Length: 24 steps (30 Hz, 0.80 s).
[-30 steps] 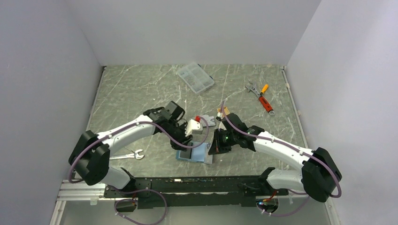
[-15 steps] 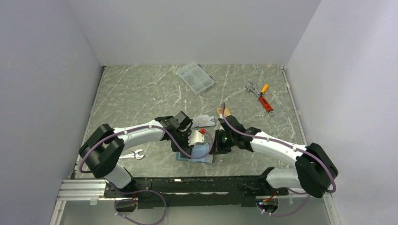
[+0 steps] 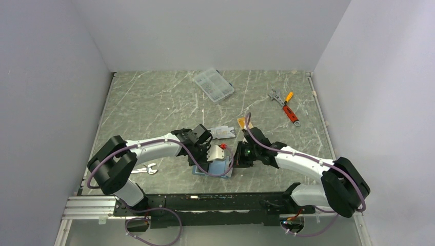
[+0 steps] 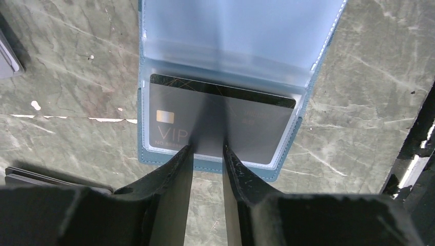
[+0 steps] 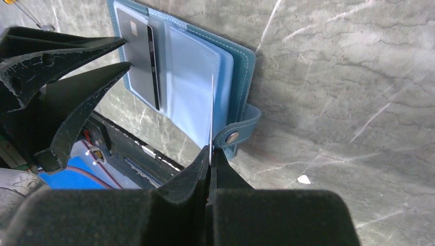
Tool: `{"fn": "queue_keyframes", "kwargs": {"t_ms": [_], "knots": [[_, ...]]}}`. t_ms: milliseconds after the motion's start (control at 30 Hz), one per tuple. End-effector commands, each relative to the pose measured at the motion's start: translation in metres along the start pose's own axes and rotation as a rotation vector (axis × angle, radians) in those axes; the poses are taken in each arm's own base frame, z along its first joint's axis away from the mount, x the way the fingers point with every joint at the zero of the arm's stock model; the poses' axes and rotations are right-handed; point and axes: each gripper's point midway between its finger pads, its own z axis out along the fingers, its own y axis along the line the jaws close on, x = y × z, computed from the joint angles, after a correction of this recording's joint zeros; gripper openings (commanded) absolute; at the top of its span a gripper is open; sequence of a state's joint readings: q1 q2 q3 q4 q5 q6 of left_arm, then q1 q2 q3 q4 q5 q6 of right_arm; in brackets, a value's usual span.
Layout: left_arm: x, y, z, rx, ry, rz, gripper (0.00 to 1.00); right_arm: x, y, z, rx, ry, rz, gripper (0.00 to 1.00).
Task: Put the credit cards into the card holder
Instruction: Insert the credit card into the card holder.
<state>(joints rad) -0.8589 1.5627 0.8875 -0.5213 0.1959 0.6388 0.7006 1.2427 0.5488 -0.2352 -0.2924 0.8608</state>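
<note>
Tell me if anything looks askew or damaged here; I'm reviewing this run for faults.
Nothing stands out. The dark card lies square in its pocket of the open card holder, the left gripper at its near edge. The right gripper pinches one clear sleeve lifted, apparently on purpose. No tear or spill shows.

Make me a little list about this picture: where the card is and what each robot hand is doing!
card holder: open, flat on the table
dark VIP card: in the clear pocket nearest the left gripper
left gripper: open a little, tips at that card's edge
right gripper: shut, pinching a clear sleeve of the holder
other cards: silver card and orange card lying on the table
</note>
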Motion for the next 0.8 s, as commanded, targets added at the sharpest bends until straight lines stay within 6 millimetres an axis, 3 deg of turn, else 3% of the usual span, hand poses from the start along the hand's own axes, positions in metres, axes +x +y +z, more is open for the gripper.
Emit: {"fn": "queue_keyframes", "kwargs": {"t_ms": [0, 767], "knots": [[0.001, 0.001, 0.001, -0.010, 0.011, 0.027, 0.32, -0.013, 0.017, -0.005, -0.094, -0.050, 0.011, 0.00], [-0.001, -0.004, -0.005, -0.010, 0.013, 0.038, 0.29, -0.022, 0.018, -0.023, -0.090, -0.089, -0.021, 0.00]]}}
